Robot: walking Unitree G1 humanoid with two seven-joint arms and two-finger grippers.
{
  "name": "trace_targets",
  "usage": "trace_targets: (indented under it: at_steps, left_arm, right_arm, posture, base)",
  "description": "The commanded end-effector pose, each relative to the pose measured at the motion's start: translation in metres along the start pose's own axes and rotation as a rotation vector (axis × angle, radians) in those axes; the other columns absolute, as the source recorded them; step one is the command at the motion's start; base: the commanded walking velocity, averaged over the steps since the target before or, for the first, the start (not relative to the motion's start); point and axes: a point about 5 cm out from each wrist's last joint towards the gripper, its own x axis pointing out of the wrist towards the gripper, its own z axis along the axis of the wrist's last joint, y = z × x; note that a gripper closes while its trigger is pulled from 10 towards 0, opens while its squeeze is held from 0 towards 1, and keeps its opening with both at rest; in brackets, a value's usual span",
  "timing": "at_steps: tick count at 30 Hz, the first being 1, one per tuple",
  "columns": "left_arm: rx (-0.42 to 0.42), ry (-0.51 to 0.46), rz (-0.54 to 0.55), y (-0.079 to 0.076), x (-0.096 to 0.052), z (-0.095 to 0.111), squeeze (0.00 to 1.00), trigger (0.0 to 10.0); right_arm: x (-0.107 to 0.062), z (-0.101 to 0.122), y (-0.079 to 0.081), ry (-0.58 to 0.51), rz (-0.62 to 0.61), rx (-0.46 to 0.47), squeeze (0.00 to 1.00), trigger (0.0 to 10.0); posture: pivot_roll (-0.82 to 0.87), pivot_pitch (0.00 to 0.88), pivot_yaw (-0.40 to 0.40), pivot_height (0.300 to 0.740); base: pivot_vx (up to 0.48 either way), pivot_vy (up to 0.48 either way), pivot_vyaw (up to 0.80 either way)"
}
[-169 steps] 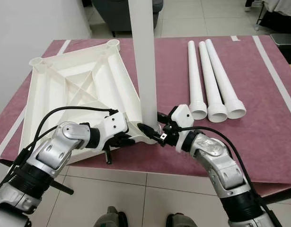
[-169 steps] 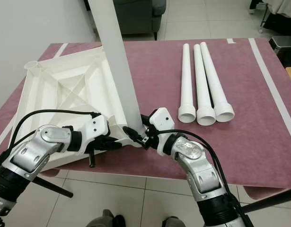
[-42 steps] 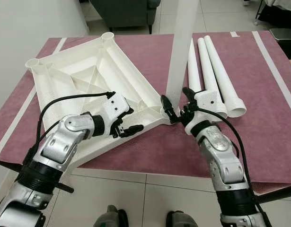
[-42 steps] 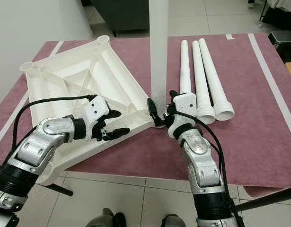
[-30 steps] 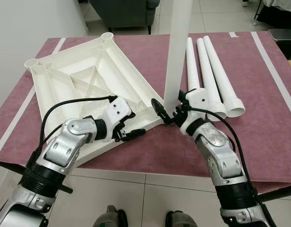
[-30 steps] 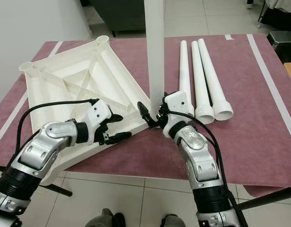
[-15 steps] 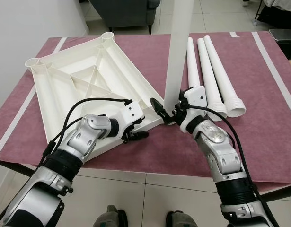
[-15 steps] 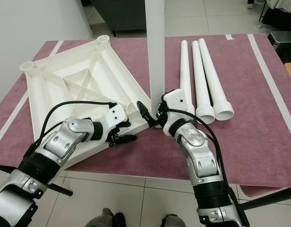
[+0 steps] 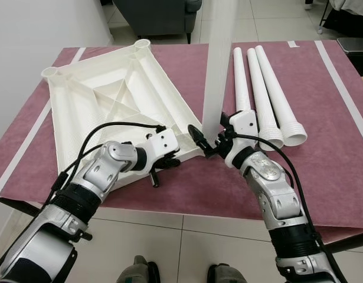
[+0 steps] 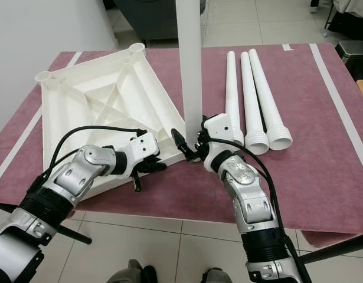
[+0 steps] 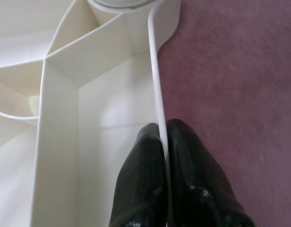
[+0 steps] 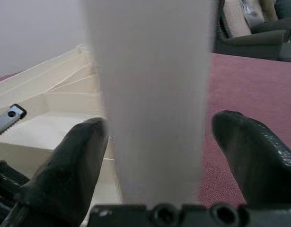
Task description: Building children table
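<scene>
A white children's table top point(image 9: 110, 100) lies upside down on the maroon-covered table point(image 9: 323, 165), its ribs facing up. One white leg point(image 9: 216, 71) stands upright in the near corner socket. My right gripper point(image 9: 206, 141) is at the foot of that leg, one black finger on each side point(image 12: 79, 156), open around it. My left gripper point(image 9: 169, 160) is at the near rim of the table top, left of the leg. The left wrist view has its two fingers point(image 11: 145, 170) pinched shut on the thin rim wall point(image 11: 157, 85).
Three loose white legs point(image 9: 264, 94) lie side by side on the cloth to the right, threaded ends toward me. White tape strips point(image 9: 340, 82) run across the cloth. A dark armchair point(image 9: 157, 15) stands beyond the table. The front edge point(image 9: 187, 212) is close below my grippers.
The table top has turned slightly, its far corners shifting right. My left gripper has closed on the near rim. The right gripper stays at the leg's base.
</scene>
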Motion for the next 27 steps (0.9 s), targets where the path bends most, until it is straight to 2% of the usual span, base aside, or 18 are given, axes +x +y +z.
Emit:
trace_targets:
  at_steps: [1,4,7,13,17,18,22,25,27]
  left_arm:
    - [0.132,-0.033,-0.122,-0.004,-0.025,0.012,0.0,0.0]
    - [0.132,-0.033,-0.122,-0.004,-0.025,0.012,0.0,0.0]
    - [0.213,-0.017,-0.217,-0.011,-0.057,0.01,0.0,0.0]
    - [0.215,-0.001,-0.24,-0.016,-0.067,0.004,0.0,0.0]
    - [0.207,0.001,-0.252,-0.02,-0.068,0.002,0.0,0.0]
    - [0.202,-0.001,-0.253,-0.021,-0.067,0.002,0.0,0.0]
    - [0.183,-0.009,-0.245,-0.023,-0.063,0.001,0.0,0.0]
    - [0.183,-0.009,-0.245,-0.023,-0.063,0.001,0.0,0.0]
    - [0.153,-0.029,-0.222,-0.022,-0.058,0.002,0.0,0.0]
  right_arm:
    - [-0.004,0.004,0.015,-0.001,0.147,-0.004,0.0,10.0]
    - [-0.004,0.004,0.015,-0.001,0.147,-0.004,0.0,10.0]
    - [-0.018,0.006,0.035,0.04,0.407,-0.04,0.0,10.0]
    - [-0.022,0.003,0.043,0.055,0.497,-0.041,0.0,10.0]
    - [-0.019,0.002,0.046,0.042,0.508,-0.031,0.0,10.0]
    - [-0.017,0.003,0.047,0.028,0.506,-0.011,0.0,0.0]
    - [-0.015,0.007,0.049,0.0,0.512,0.047,0.0,0.0]
    - [-0.015,0.007,0.049,0.0,0.512,0.047,0.0,0.0]
    - [-0.016,0.002,0.049,0.021,0.479,0.077,0.0,0.0]
  posture:
    - [-0.02,0.099,0.133,0.74]
    - [-0.02,0.099,0.133,0.74]
    - [-0.02,0.1,0.129,0.74]
    - [-0.01,0.101,0.125,0.74]
    - [0.0,0.103,0.122,0.74]
    - [0.0,0.104,0.12,0.74]
    - [-0.01,0.108,0.118,0.74]
    - [-0.01,0.108,0.118,0.74]
    - [-0.01,0.114,0.118,0.74]
  base:
    - [0.0,0.0,0.0]
    - [0.0,0.0,0.0]
    - [0.0,0.0,0.0]
    - [0.0,0.0,0.0]
    - [0.0,0.0,0.0]
    - [0.0,0.0,0.0]
    - [0.0,0.0,0.0]
    - [0.0,0.0,0.0]
    - [0.0,0.0,0.0]
